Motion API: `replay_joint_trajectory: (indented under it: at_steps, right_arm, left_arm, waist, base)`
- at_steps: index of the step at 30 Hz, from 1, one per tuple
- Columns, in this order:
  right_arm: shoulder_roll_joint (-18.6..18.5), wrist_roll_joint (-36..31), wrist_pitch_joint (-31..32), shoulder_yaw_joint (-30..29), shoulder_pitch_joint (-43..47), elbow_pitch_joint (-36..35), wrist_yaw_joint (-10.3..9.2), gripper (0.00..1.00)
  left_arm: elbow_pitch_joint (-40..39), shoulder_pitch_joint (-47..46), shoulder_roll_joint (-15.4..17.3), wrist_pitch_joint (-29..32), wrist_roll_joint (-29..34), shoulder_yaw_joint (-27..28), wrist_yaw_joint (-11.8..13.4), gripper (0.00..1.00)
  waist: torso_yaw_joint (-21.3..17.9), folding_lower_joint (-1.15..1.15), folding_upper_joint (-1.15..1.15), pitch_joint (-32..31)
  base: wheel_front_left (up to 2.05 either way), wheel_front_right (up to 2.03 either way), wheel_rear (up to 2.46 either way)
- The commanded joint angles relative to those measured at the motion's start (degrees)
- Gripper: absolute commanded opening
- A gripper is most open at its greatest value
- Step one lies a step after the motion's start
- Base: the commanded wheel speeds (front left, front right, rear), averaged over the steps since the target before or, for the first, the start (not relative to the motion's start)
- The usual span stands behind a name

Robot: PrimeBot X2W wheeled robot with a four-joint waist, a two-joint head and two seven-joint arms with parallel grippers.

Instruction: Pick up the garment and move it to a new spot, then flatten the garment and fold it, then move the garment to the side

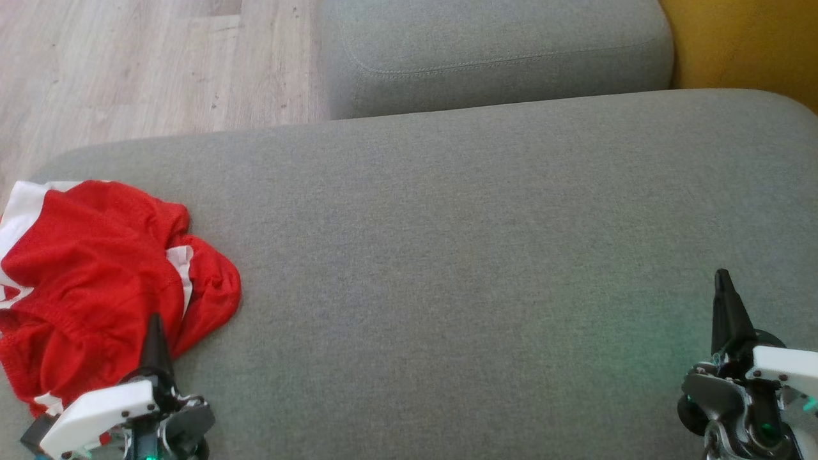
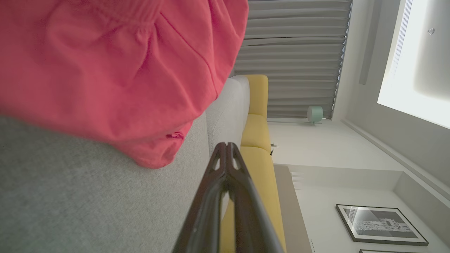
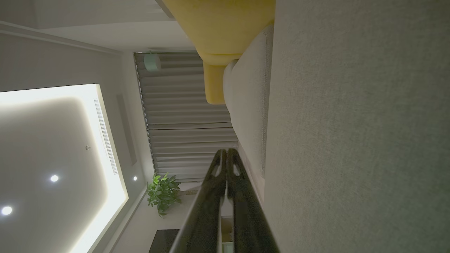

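**Head view:** 1 crumpled red fabric garment w/ white stripes (image 1: 96,275) lies bunched at the left end of the big grey fabric seat cushion (image 1: 447,255) and runs out of the left edge. A 2nd, smaller grey cushion (image 1: 498,57) sits behind, w/ pale wood floor (image 1: 128,64) beyond. There are 2 grippers. The left gripper (image 1: 155,322) is at lower left, fingers pressed together, nothing between them. Its tip shows over the garment's near hem; can't tell if it touches. The right gripper (image 1: 723,281) is at lower right, well apart from the garment, also closed up and empty.

**Left wrist view:** The garment (image 2: 116,70) is up close, w/ a gathered waistband-like seam and soft folds sagging onto the grey cushion. The left gripper (image 2: 226,147) is closed, beside the cloth, not in it.

**Right wrist view:** The right gripper (image 3: 226,153) is closed over bare grey cushion.

**Handling (judgement):** The garment is prob. light, limp and thin. It won't keep its shape and will drape and swing when lifted. Not fragile, and low slip risk if pinched firmly. Best grab is prob. a raised fold or the thicker waistband/hem. The fingers need to open first.
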Motion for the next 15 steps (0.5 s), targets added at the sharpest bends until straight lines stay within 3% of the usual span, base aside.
replay_joint_trajectory:
  at_steps: [1, 15]
  right_arm:
    - [-0.3, -0.1, 0.3, 1.2, -3.2, -1.8, -0.04, 0.00]
    - [-0.3, -0.1, 0.3, 1.2, -3.2, -1.8, -0.04, 0.00]
  left_arm:
    - [-1.6, -3.0, 0.3, 0.4, 0.5, 2.0, -0.4, 0.00]
    - [-1.6, -3.0, 0.3, 0.4, 0.5, 2.0, -0.4, 0.00]
  waist:
    - [0.0, 0.00, 0.00, 0.0]
    - [0.0, 0.00, 0.00, 0.0]
  base:
    - [0.00, 0.00, 0.00]
    - [0.00, 0.00, 0.00]
